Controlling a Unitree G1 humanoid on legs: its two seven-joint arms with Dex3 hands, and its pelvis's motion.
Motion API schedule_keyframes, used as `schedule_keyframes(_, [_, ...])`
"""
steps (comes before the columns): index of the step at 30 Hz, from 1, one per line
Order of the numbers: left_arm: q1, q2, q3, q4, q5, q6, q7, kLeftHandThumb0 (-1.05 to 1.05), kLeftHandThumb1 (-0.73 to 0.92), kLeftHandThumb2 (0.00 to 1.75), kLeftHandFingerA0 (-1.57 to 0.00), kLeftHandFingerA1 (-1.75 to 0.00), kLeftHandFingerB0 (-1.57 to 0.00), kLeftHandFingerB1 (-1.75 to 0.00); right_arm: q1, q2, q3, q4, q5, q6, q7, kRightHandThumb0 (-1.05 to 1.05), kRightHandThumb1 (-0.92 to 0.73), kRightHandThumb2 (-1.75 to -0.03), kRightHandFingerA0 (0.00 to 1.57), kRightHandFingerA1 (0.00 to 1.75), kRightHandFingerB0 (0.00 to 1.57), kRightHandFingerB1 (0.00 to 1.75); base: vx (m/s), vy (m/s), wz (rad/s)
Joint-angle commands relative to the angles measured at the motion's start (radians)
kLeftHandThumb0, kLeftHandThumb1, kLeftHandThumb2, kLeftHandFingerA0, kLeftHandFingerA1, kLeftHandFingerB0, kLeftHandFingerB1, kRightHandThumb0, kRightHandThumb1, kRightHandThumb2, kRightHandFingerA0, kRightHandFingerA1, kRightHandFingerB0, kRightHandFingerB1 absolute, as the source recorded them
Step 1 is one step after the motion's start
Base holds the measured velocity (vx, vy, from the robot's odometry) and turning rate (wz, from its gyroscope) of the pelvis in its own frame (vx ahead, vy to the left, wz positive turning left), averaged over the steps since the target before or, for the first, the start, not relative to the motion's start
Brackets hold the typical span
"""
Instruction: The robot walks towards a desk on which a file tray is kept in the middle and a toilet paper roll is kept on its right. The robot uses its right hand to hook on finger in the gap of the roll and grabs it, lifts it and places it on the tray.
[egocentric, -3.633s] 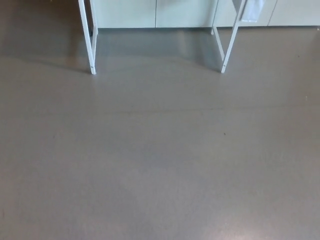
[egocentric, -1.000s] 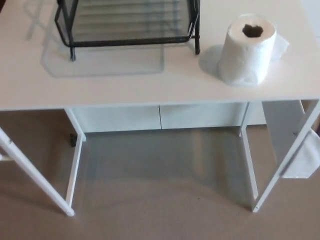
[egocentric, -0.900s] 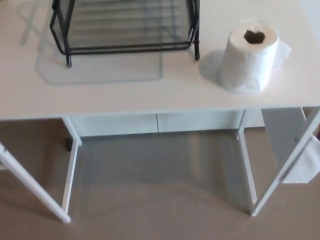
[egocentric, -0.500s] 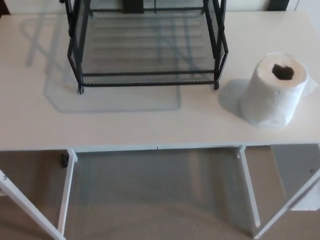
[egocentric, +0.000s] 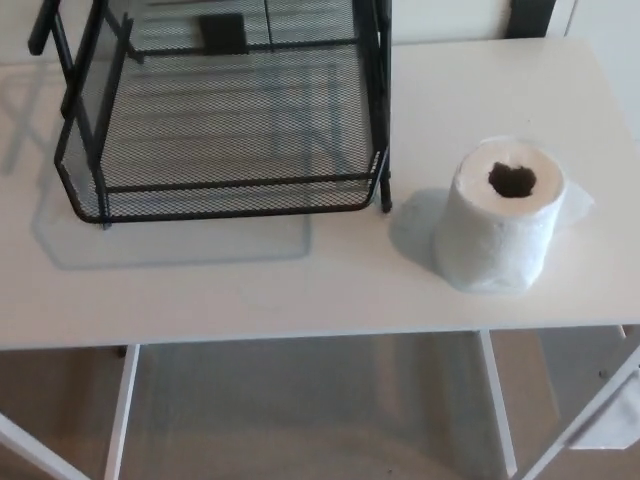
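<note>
Right now neither of my hands shows, so I cannot tell my fingers' state. Toilet roll (egocentric: 503, 218) stands upright on the desk (egocentric: 300, 290), hole up for hooking, right of the tray (egocentric: 225, 195).

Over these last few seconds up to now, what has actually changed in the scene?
Only the camera moved: the view went from bare floor with desk legs to looking down on the desk. The toilet paper roll stays upright to the right of the black mesh file tray, apart from it. Nothing was grasped; no hand shows.
</note>
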Motion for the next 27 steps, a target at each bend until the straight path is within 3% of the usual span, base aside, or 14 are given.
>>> schedule_keyframes(1, [0.0, 0.014, 0.001, 0.013, 0.005, -0.03, 0.006, -0.49, 0.56, 0.71, -0.17, -0.69, -0.03, -0.54, 0.003, -0.004, 0.001, 0.004, 0.009, -0.008, -0.008, -0.65, -0.49, -0.81, 0.44, 0.58, 0.06, 0.28, 0.08, 0.119, -0.09])
schedule_keyframes(10, [-0.008, 0.012, 0.0, 0.023, 0.004, -0.034, 0.008, -0.49, 0.56, 0.71, -0.17, -0.69, -0.03, -0.54, -0.003, -0.006, 0.002, 0.003, 0.007, -0.006, -0.01, -0.65, -0.49, -0.81, 0.44, 0.58, 0.06, 0.28, 0.1, 0.148, 0.06])
schedule_keyframes(27, [-0.01, 0.009, 0.001, 0.042, 0.002, -0.043, 0.008, -0.49, 0.56, 0.71, -0.17, -0.69, -0.03, -0.54, -0.007, -0.008, 0.006, 0.004, 0.004, -0.006, -0.012, -0.65, -0.49, -0.81, 0.44, 0.58, 0.06, 0.28, 0.0, 0.0, 0.0])
